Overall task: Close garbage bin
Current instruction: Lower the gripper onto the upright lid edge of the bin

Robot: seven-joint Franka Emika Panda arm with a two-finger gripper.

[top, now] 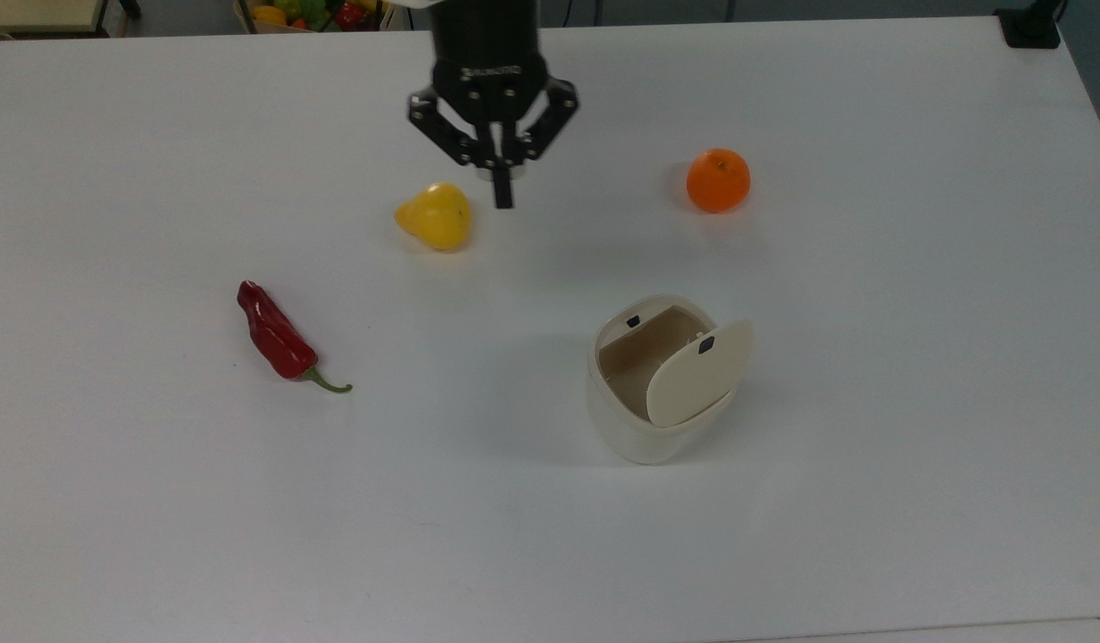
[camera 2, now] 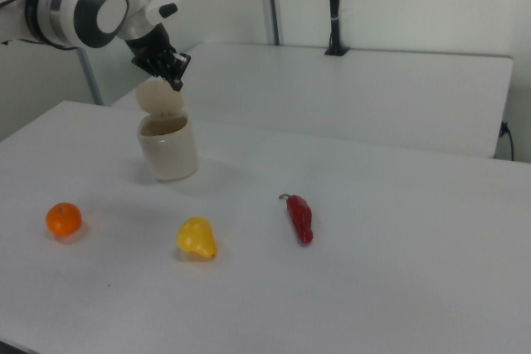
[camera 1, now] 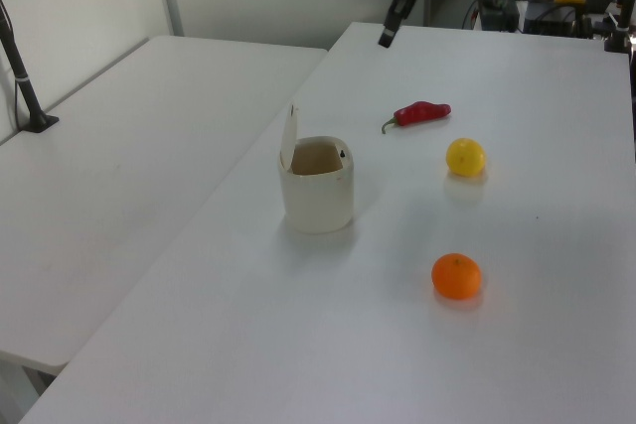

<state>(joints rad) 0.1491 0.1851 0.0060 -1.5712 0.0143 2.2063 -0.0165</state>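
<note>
We start with the white table (top: 871, 536), which carries everything. The arm (camera 2: 91, 10) hangs above it, well apart from the bin (top: 644, 420). Its gripper (top: 504, 198) points down near the pear (top: 436, 217) in the top view, and its fingers look pressed together into one thin black tip, pinching nothing.

The bin stands upright toward the top view's lower right of centre, alone, with the orange (top: 718, 180) well apart beyond it and the chili (top: 276, 335) far off on the top view's left. Its lid (top: 698, 372) is raised on its hinge, standing close to upright along one edge of the rim; the left view shows the lid (camera 1: 289, 137) as a thin vertical sliver.

We judge the task as barely begun: nothing touches the lid and the mouth gapes fully. What is left, as we read it, is the whole approach to the bin, contact on the outer face of the lid, and a push that swings it down flat onto the rim.

The bin's tan inside looks empty as far as we can see into it. A crate (top: 313, 12) beyond the table's far edge holds mixed fruit.
</note>
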